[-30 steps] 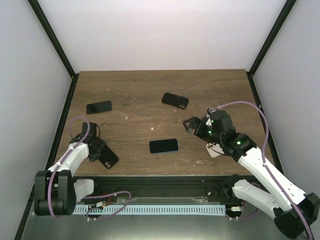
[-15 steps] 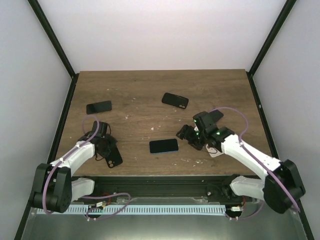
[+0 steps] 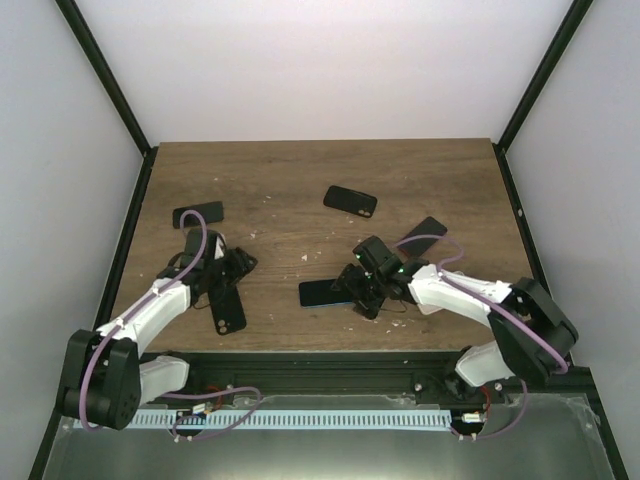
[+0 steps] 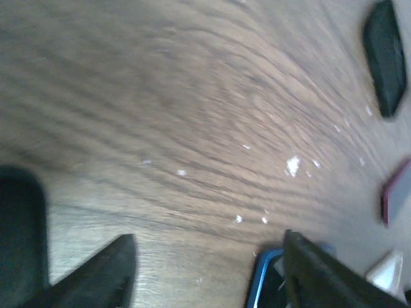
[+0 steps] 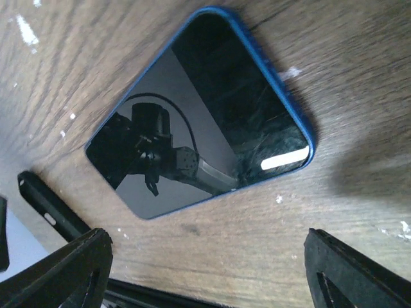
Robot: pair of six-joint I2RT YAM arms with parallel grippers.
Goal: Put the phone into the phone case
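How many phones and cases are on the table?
6: blue phone mid-table, black case near left, dark ones far left, back middle and right, pale case under the right arm. More may be hidden.

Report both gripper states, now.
Left gripper: jaws open, holding nothing.
Right gripper: jaws open, holding nothing, just short of the blue phone.
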